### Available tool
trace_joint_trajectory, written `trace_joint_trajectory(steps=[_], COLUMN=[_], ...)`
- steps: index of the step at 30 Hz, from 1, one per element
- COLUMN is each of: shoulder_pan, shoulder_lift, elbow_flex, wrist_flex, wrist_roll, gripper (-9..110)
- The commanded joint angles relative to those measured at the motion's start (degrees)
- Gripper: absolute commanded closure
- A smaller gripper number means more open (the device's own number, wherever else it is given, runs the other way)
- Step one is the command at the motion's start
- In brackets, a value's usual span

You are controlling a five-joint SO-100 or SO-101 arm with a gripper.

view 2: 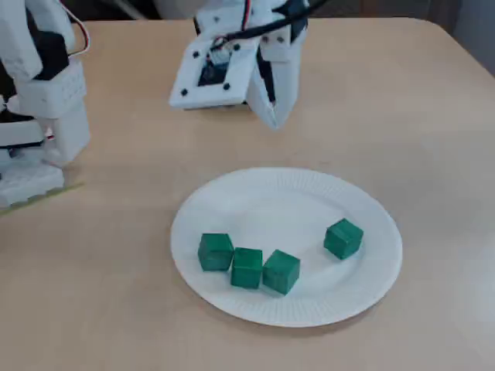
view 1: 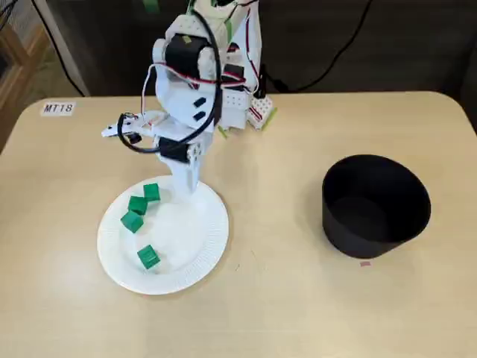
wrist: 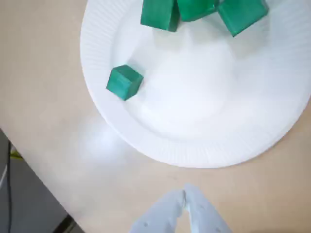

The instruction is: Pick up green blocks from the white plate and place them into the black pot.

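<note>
The end effector [view 2: 271, 117] hangs clenched and empty over the counter [view 2: 402, 100], just beside the rim of the white plate [view 2: 193, 209], so I judge that the step in hand is the reach for a first block. All four green blocks lie on the plate: a close row of three [view 2: 247, 267] and a lone block [view 2: 343, 237] apart from them. The lone block seems the better choice, because the fingers have free room on both sides of it. The jaws should open wide before going down, straddle two flat faces, and close only when low. The black pot [view 1: 376, 224] stands well apart from the plate.
</note>
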State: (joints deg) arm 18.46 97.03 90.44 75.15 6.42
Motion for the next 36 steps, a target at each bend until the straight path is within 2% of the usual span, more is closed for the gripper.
trace_joint_trajectory(steps=[1, 3, 8, 14, 17, 27, 36], shoulder_pan=[1.9, 2.6, 3.8, 3.9, 4.5, 5.0, 5.2], shoulder_lift=[-4.2, -7.9, -15.6, -26.1, -30.6, -38.9, -47.9], elbow_flex=[-6.9, -9.8, -17.0, -29.1, -35.5, -41.9, -53.9], wrist_flex=[-1.0, -0.7, 2.9, 11.3, 15.3, 15.7, 19.6], wrist_roll=[4.7, 6.2, 4.6, 3.2, 4.0, 9.2, 9.3], gripper=[104, 104, 87, 77, 75, 74, 75])
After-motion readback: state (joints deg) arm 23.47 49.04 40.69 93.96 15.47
